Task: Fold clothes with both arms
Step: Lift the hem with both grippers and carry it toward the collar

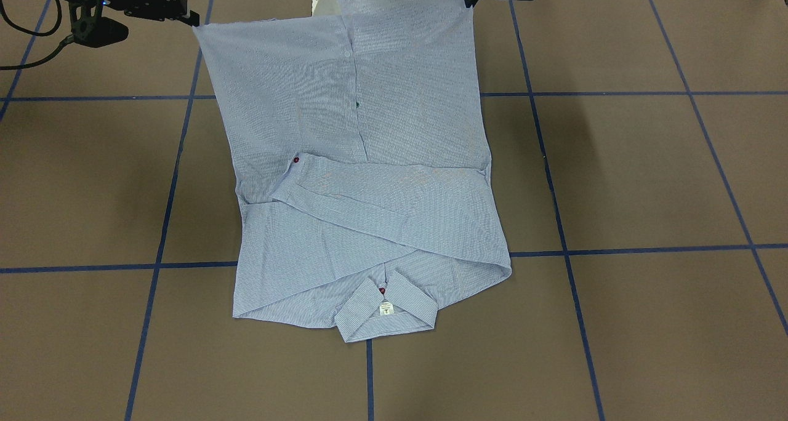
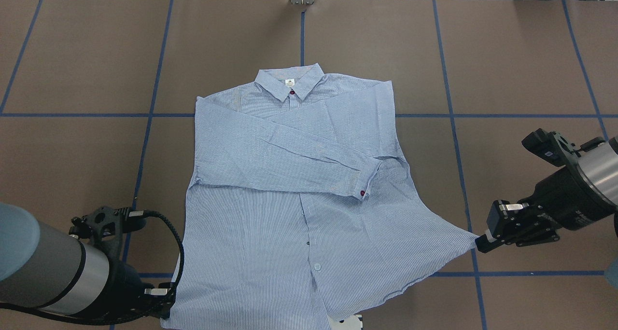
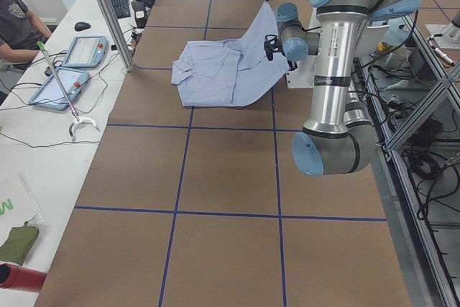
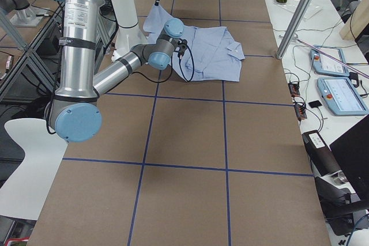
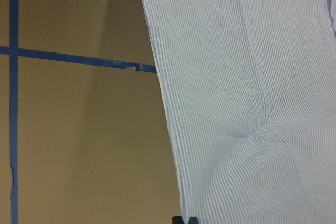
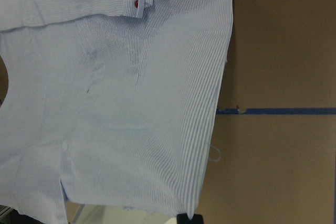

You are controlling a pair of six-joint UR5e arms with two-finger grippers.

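Note:
The light blue-and-white striped shirt (image 2: 289,175) lies front up, collar (image 2: 289,81) toward the far side. Both sleeves are folded across the chest, and a red-buttoned cuff (image 2: 363,190) shows. Its hem end is raised off the table toward the robot (image 1: 345,52). My left gripper (image 2: 168,305) is shut on one hem corner at the near left. My right gripper (image 2: 480,243) is shut on the other hem corner and pulls it out to the right. In each wrist view the shirt edge (image 5: 173,129) (image 6: 210,129) runs down into the fingertips.
Brown table cover with a blue tape grid (image 2: 454,127) lies all round the shirt. The white pedestal base (image 1: 320,2) sits under the raised hem. A side bench holds tablets (image 3: 72,70) beside a seated person (image 3: 18,19), and an aluminium post (image 3: 108,12) stands nearby.

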